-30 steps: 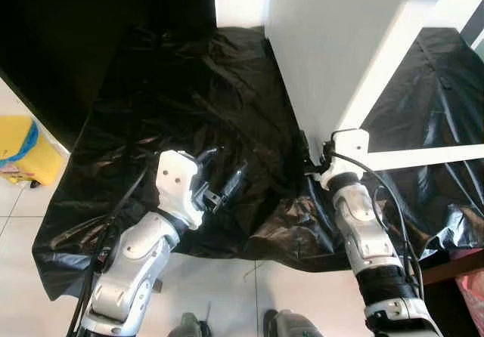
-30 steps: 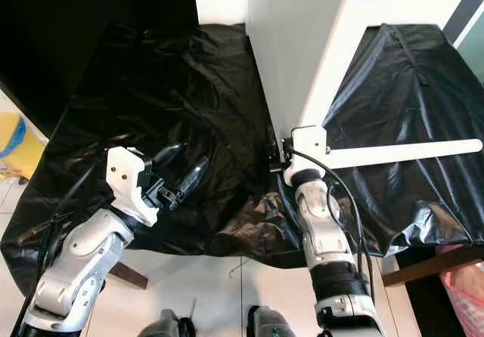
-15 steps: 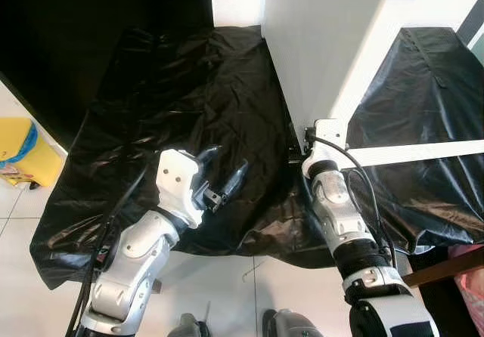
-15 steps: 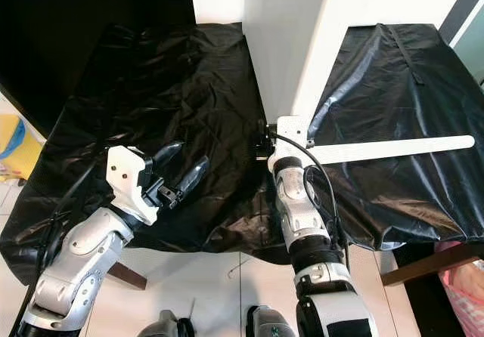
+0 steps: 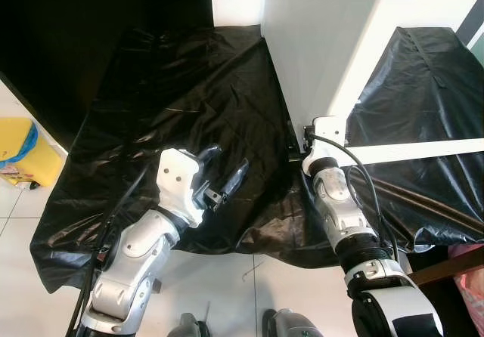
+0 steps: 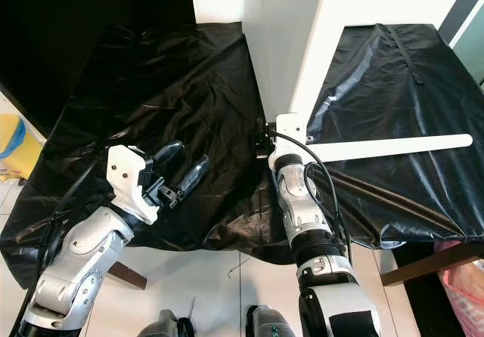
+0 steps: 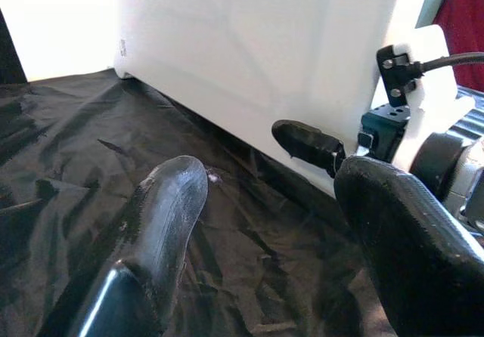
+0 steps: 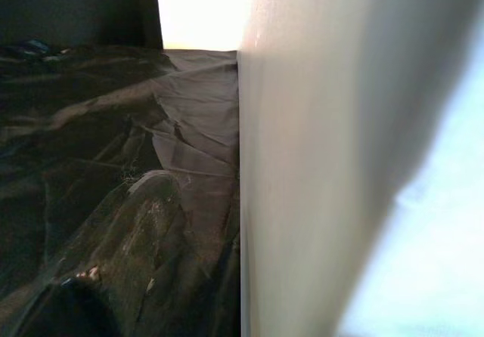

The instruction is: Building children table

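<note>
- Jaws of the right gripper (image 6: 262, 142) are set at the near corner of the white table panel (image 5: 318, 42); whether they clamp it cannot be told.
- Left gripper (image 5: 224, 172) — jaws apart, holding nothing — hovers over the black plastic sheet (image 5: 181, 88).
- Panel stands on edge, long axis running away from the robot, to the right of the left gripper; the right arm is nearer.
- White rail (image 6: 393, 146) lies crosswise on the sheet, to the right of the right gripper.
</note>
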Available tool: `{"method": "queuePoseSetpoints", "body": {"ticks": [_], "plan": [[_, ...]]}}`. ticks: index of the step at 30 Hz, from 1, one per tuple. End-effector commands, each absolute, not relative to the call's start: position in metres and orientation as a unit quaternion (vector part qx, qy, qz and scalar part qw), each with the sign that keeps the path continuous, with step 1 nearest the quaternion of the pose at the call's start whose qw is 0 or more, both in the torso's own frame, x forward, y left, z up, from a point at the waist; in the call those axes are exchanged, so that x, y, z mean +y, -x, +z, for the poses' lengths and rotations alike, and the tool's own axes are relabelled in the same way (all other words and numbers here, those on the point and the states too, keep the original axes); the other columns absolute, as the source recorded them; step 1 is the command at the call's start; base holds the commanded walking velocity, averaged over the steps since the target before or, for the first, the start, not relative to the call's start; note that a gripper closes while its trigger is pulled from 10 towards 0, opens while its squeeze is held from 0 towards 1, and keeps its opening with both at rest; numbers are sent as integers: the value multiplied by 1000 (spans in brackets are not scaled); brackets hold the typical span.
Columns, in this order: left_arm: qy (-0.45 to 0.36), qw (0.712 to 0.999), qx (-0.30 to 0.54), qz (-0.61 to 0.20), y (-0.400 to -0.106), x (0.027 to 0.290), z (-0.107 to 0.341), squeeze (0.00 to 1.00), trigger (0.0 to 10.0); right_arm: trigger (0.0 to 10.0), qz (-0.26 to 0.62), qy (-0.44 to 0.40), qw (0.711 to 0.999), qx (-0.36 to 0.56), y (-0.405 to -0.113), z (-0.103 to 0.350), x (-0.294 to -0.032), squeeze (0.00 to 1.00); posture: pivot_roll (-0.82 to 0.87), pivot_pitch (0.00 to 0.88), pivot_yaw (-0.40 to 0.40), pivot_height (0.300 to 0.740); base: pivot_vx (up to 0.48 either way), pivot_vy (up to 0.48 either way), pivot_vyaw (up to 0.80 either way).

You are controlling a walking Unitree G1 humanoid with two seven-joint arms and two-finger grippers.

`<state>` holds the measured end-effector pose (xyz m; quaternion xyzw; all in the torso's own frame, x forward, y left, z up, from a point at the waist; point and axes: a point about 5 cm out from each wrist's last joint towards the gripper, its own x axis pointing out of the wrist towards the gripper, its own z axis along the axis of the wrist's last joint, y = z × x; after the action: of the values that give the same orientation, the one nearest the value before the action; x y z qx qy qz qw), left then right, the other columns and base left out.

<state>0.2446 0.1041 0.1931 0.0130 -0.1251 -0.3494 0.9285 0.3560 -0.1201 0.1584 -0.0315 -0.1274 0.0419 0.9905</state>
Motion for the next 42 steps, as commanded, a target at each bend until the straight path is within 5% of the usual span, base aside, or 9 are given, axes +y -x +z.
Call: {"method": "queuePoseSetpoints", "body": {"ticks": [1,6,7,10,13,18,19,20,42], "plan": [[-23,927,-131,-352,-243,104,194,0,10000,0,64,32,987,-141,-352,158,-113,0,-18,123,16,740,0,0,0],[-22,926,-131,-354,-242,103,194,0,10000,0,62,32,987,-142,-350,157,-114,0,-26,122,18,740,0,0,0],[-22,925,-130,-356,-243,102,194,0,10000,10000,55,38,986,-155,-350,163,-116,0,-29,122,20,740,0,0,0],[-22,924,-130,-359,-243,102,194,0,10000,10000,48,38,983,-175,-350,172,-120,0,-32,125,21,740,0,0,0],[-22,924,-130,-358,-244,101,194,0,10000,0,46,36,981,-186,-348,175,-123,0,-34,127,23,740,0,0,0],[-19,924,-130,-358,-244,101,194,0,10000,0,39,40,981,-185,-347,174,-125,0,-35,129,23,740,0,0,0],[-19,924,-130,-358,-244,101,194,0,10000,10000,38,40,981,-185,-347,174,-125,0,-34,130,23,740,0,0,0],[-18,924,-130,-358,-245,101,194,0,10000,0,37,41,981,-186,-347,174,-125,0,-35,132,24,740,0,0,0],[-16,924,-132,-360,-244,100,195,0,10000,10000,13,36,971,-234,-348,201,-130,0,-33,134,26,740,0,0,0]]}}
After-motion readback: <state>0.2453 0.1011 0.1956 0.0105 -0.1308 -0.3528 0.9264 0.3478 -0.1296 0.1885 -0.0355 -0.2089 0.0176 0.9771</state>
